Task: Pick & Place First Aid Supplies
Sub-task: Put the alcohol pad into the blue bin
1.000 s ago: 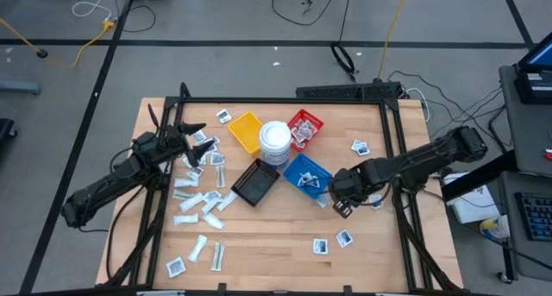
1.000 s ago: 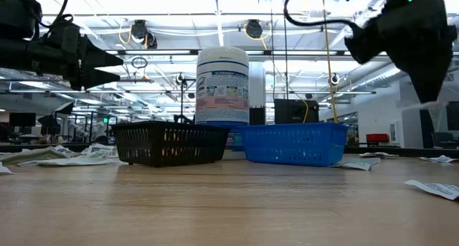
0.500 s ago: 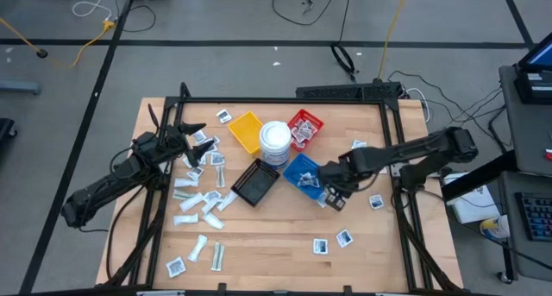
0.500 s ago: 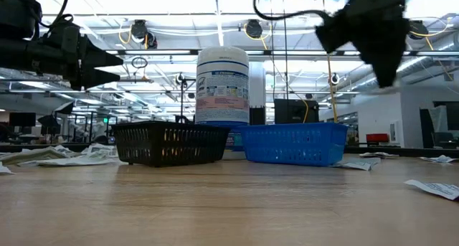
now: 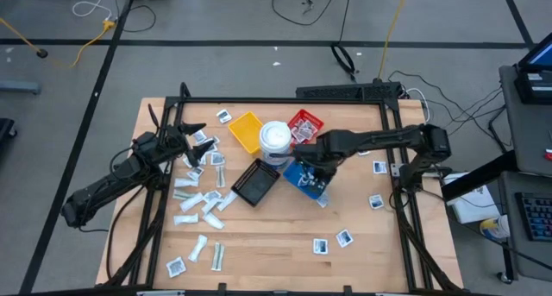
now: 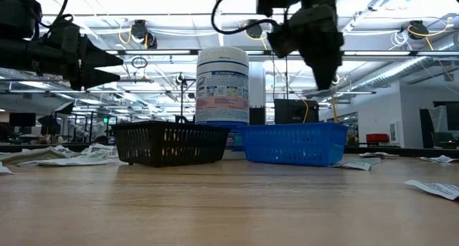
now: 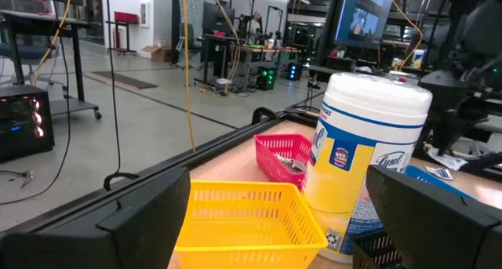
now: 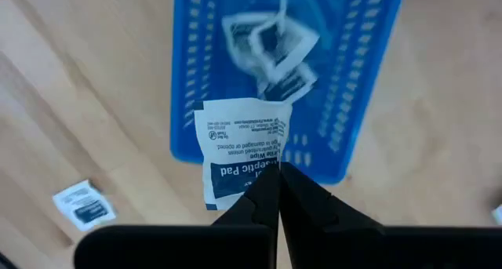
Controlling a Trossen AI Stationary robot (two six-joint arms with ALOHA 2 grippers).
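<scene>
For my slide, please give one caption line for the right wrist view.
Right tool, shut on a white packet, holds it above the blue tray, which already contains packets.

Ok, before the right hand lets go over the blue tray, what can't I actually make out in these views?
- High view: the held packet is hidden under the right hand.
- Right wrist view: the packet covers part of the blue tray, so the count of packets inside is unclear.
- Low view: tray contents are hidden by the basket walls; the held packet does not show.
- Left wrist view: the left hand's fingers block the table below.
</scene>
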